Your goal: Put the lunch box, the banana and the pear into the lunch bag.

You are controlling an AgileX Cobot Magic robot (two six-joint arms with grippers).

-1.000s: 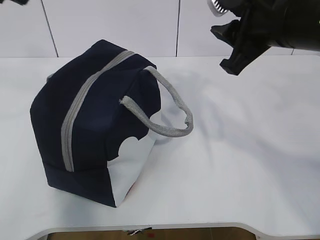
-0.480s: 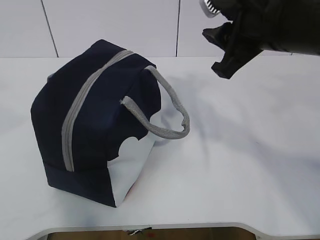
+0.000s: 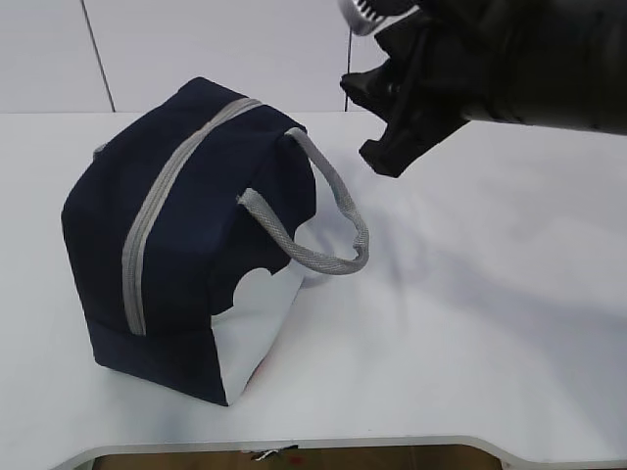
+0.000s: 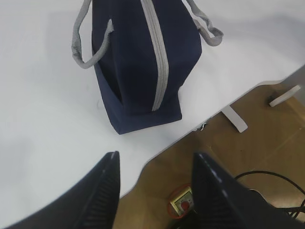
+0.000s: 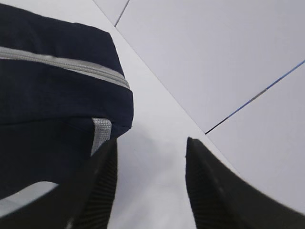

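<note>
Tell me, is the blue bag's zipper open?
No, the lunch bag is closed: its grey zipper runs shut in one unbroken line across the top in the exterior view.

From my station I can read no text, brand, number or sign in any of the three views. The lunch bag (image 3: 186, 245) shows only plain navy fabric, a grey zipper and white side panels, with no logo or label I can make out. The one marked thing is a small yellow box with a red button (image 4: 182, 204) on the floor under the table edge in the left wrist view, and any lettering on it is too small for me to tell.
</note>
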